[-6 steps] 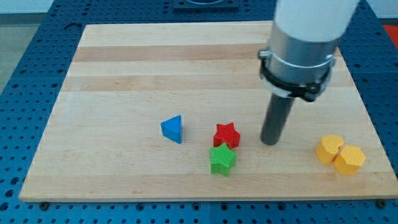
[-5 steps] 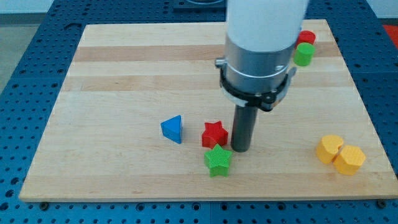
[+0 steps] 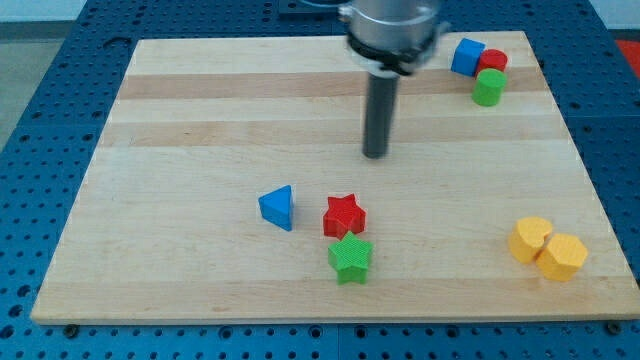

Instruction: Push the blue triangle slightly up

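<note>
Frame top cuts off the arm above my tip [image 3: 375,155]; blue triangle [image 3: 278,207] unobstructed.

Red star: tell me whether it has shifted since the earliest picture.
Yes. The red star slid toward the view's left, closing on the blue triangle, which stayed put. My tip now stands well above both, toward the view's top.

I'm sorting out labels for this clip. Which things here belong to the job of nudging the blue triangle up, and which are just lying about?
Part of the job:
- blue triangle
- my tip, up and right of it, apart

Lying about:
- red star
- green star
- two yellow blocks
- blue block, red block, green block
</note>
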You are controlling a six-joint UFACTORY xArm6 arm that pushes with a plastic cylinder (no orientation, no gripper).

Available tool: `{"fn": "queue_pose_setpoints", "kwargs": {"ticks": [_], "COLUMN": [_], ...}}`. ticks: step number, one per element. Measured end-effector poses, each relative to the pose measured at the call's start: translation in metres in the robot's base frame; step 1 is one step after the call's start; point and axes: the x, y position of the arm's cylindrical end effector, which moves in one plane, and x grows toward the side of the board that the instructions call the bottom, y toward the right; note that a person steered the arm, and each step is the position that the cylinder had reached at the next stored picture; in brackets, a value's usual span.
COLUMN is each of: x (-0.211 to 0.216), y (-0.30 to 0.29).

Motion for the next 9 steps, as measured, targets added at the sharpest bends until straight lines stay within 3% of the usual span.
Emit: {"fn": "queue_pose_setpoints", "kwargs": {"ticks": [2, 3, 4, 5, 7, 9], "x": [-0.021, 0.043, 0.126, 0.160, 0.091, 0.050], "y": [-0.141, -0.188, -0.191, -0.151, -0.105, -0.084]}}
